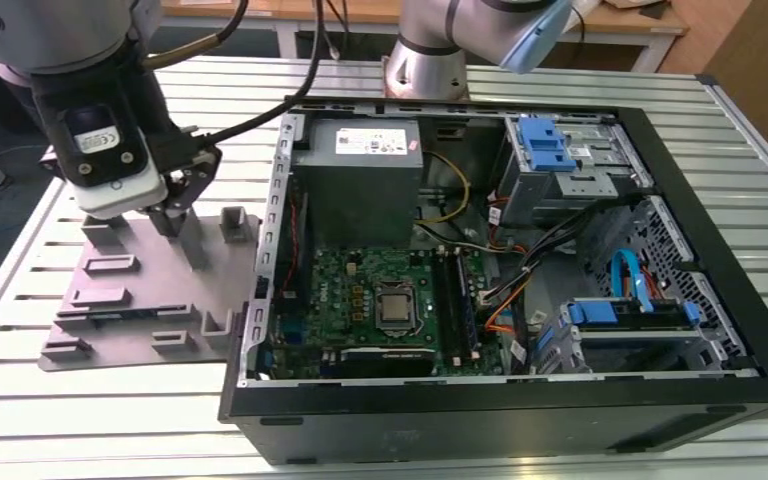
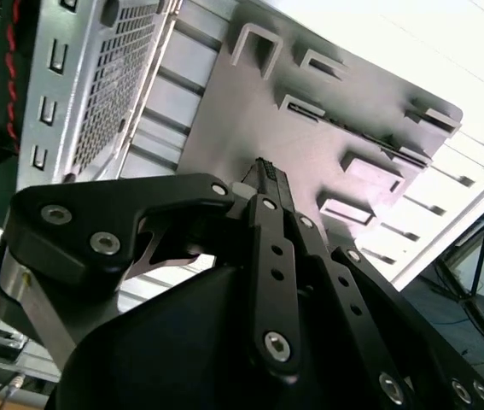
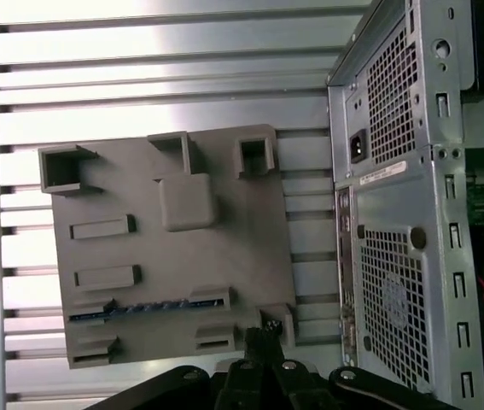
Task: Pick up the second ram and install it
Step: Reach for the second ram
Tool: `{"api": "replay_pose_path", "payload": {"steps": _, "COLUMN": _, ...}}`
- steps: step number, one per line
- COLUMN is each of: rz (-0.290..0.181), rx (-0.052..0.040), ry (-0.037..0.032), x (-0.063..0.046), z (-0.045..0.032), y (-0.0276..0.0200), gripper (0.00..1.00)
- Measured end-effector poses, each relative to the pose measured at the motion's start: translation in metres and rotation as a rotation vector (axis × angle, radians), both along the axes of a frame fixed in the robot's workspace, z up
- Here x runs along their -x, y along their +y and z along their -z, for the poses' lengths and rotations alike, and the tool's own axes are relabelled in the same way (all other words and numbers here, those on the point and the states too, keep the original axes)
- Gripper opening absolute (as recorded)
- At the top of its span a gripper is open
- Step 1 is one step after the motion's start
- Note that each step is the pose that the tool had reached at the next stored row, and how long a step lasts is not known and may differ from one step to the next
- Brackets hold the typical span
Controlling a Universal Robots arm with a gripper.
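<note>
Lying on edge, the ram [image 3: 148, 305] runs lengthwise along the tray's [image 3: 224, 222] rim; upper left in the exterior view, the gripper [image 1: 168, 222] hangs closed, empty.

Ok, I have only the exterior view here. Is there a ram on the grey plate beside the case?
Observer: Yes. In the first wrist view a ram lies on the plate, near the edge closest to the gripper.
Operator: Does the gripper touch it?
Observer: It looks not. The gripper shows apart from the ram, past its end nearer the case.
Operator: Which side of the case faces the plate?
Observer: Its perforated rear panel, with a power socket.
</note>
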State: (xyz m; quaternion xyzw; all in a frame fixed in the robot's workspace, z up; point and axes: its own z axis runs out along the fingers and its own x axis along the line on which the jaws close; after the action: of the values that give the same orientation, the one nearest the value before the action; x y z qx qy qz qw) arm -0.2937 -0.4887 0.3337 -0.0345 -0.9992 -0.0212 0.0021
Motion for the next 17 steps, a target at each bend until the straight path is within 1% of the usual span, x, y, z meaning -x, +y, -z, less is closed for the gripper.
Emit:
{"api": "replay_pose_path", "payload": {"steps": 1, "rz": -0.003, "rx": 0.0, "ry": 0.0053, "x": 0.0, "z": 0.001, "y": -0.0003, "gripper": 0.07}}
{"api": "replay_pose_path", "payload": {"steps": 2, "rz": -0.006, "rx": 0.0001, "ry": 0.008, "x": 0.001, "z": 0.0026, "y": -0.0006, "gripper": 0.07}}
{"api": "replay_pose_path", "payload": {"steps": 5, "rz": -0.017, "rx": 0.0002, "ry": 0.0115, "x": 0.004, "z": 0.008, "y": -0.0014, "gripper": 0.07}}
{"api": "replay_pose_path", "payload": {"steps": 7, "rz": -0.024, "rx": 0.0003, "ry": 0.0125, "x": 0.007, "z": 0.0116, "y": -0.0017, "gripper": 0.07}}
{"api": "replay_pose_path", "payload": {"steps": 12, "rz": -0.03, "rx": 0.0004, "ry": 0.0125, "x": 0.024, "z": 0.0207, "y": -0.0018, "gripper": 0.07}}
{"api": "replay_pose_path", "payload": {"steps": 17, "rz": -0.032, "rx": 0.0001, "ry": 0.0124, "x": 0.036, "z": 0.0298, "y": -0.0022, "gripper": 0.07}}
